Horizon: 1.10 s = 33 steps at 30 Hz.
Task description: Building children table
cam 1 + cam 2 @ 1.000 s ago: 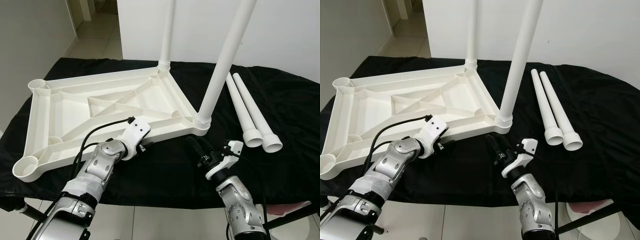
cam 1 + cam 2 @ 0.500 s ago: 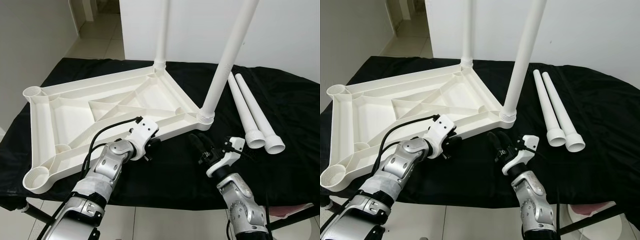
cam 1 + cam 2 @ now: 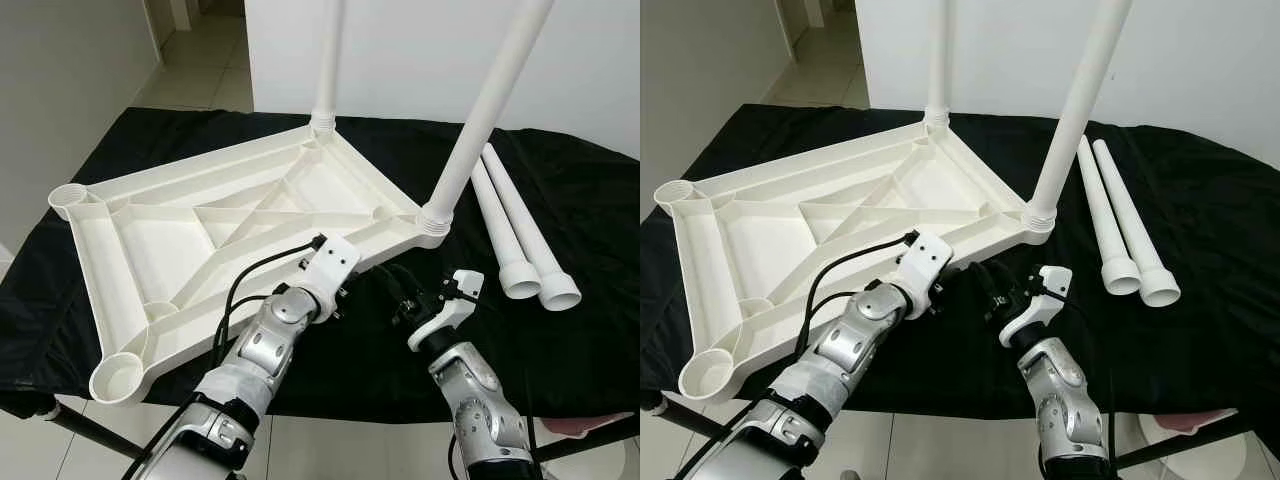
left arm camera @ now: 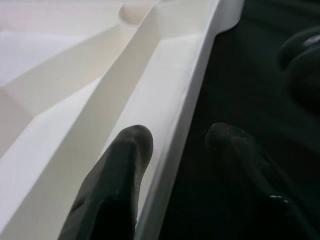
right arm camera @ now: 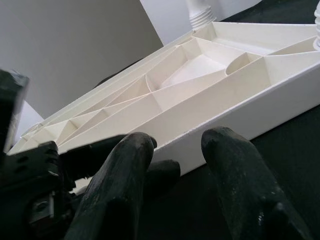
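The white table top [image 3: 150, 230] lies upside down on a black cloth. Two white legs stand in its sockets, one at the far corner [image 3: 328, 60] and one at the near right corner [image 3: 490, 100]. My left gripper [image 3: 347, 288] is open astride the near rim [image 4: 170, 150], with one finger inside the wall and the other outside on the cloth. Just right of it, my right gripper [image 3: 398, 285] is open and holds nothing, pointing at the same rim [image 5: 235, 125]. Two loose legs [image 3: 520, 230] lie side by side on the cloth at the right.
Two leg sockets stand without legs at the far left corner [image 3: 68, 195] and the near left corner [image 3: 118, 375]. The black cloth [image 3: 590, 330] covers the work surface up to its front edge. A white wall rises behind, and tiled floor shows at the far left.
The table top has slid and turned to the right with my left gripper on its near rim. My right gripper has come closer to that rim. The camera has shifted a little.
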### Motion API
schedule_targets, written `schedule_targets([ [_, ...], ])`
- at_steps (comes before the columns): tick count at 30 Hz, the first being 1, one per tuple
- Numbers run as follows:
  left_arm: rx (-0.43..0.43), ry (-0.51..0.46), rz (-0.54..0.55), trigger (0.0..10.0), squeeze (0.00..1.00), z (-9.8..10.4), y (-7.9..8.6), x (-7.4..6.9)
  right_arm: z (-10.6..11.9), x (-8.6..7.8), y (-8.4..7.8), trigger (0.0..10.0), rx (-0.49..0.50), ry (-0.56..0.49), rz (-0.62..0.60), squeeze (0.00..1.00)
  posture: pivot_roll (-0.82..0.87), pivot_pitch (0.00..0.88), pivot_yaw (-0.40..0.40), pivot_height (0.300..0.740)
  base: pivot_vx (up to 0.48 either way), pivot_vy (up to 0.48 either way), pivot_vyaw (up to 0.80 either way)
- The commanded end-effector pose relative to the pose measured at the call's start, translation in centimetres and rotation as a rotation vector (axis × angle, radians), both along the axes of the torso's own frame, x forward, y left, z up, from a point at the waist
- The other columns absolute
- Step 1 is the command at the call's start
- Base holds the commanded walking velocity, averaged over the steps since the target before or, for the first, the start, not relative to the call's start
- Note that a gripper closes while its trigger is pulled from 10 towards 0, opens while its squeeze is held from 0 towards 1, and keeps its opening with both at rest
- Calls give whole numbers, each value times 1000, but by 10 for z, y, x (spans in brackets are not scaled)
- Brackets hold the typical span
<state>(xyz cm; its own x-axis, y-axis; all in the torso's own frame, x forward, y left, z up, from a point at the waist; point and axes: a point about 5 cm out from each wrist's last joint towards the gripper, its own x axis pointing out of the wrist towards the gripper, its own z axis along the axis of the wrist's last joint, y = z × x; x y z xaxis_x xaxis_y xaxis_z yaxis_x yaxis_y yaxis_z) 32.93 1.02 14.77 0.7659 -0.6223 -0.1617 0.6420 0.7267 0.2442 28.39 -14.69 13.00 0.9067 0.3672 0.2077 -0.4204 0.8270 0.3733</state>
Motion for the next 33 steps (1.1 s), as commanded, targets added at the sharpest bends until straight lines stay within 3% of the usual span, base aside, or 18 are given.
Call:
schedule_targets([
  [1, -11, 25, -125, 10000, 1000, -2, -8, -8, -2, -3, 0, 10000, -12, 16, -5, 0, 13, 75, -11, 740, 0, 0, 0],
  [2, -11, 25, -125, 10000, 1000, -2, -8, -8, -2, -3, 0, 10000, -12, 16, -5, 0, 13, 75, -11, 740, 0, 0, 0],
  [3, -40, 10, -146, 10000, 0, 3, -3, -9, -3, -3, 0, 10000, -12, 19, -8, 0, 12, 79, -7, 740, 0, 0, 0],
  [6, -80, -31, -161, 10000, 0, 13, 6, -9, -3, -4, 0, 10000, -12, 22, -13, 0, 15, 81, -6, 740, 0, 0, 0],
  [8, -141, -85, -119, 10000, 0, 29, 33, -4, -4, -3, 0, 10000, -15, 26, -30, 0, 20, 83, -6, 740, 0, 0, 0],
  [10, -147, -100, -86, 10000, 0, 33, 43, -1, -4, -3, 0, 10000, -17, 28, -37, 0, 20, 83, -6, 740, 0, 0, 0],
  [12, -95, -113, 0, 10000, 0, 31, 69, 5, -4, -2, -1, 10000, -17, 29, -47, 0, 25, 80, -7, 740, 0, 0, 0],
  [15, -81, -112, 24, 10000, 0, 30, 78, 7, -4, -2, -1, 10000, -17, 28, -52, 0, 25, 80, -7, 740, 0, 0, 0],
  [16, -33, -115, 90, 10000, 0, 29, 101, 12, -4, -1, -1, 10000, -23, 28, -61, 0, 32, 71, -7, 740, 0, 0, 0],
  [17, -33, -115, 90, 10000, 0, 29, 101, 12, -4, -1, -1, 10000, -23, 28, -61, 0, 32, 71, -7, 740, 0, 0, 0],
  [19, 40, -129, 142, 10000, 0, 29, 124, 17, -4, 1, -1, 10000, -34, 30, -68, 0, 35, 67, -8, 740, 0, 0, 0],
  [20, 40, -129, 142, 10000, 0, 29, 124, 17, -4, 1, -1, 10000, -34, 30, -68, 0, 35, 67, -8, 740, 0, 0, 0],
  [22, 114, -112, 220, 10000, 0, 27, 147, 23, -4, 3, -1, 10000, -40, 33, -72, 0, 42, 64, -10, 740, 0, 0, 0],
  [26, 170, -75, 288, 10000, 0, 25, 164, 26, -4, 3, -1, 10000, -45, 35, -76, 0, 42, 64, -10, 740, 0, 0, 0],
  [27, 247, -99, 329, 10000, 0, 28, 176, 28, -5, 4, 1, 10000, -50, 42, -79, 0, 46, 58, -10, 740, 0, 0, 0],
  [33, 319, -125, 333, 10000, 0, 32, 185, 28, -6, 6, 5, 10000, -67, 52, -88, 0, 49, 56, -9, 740, 0, 0, 0],
])
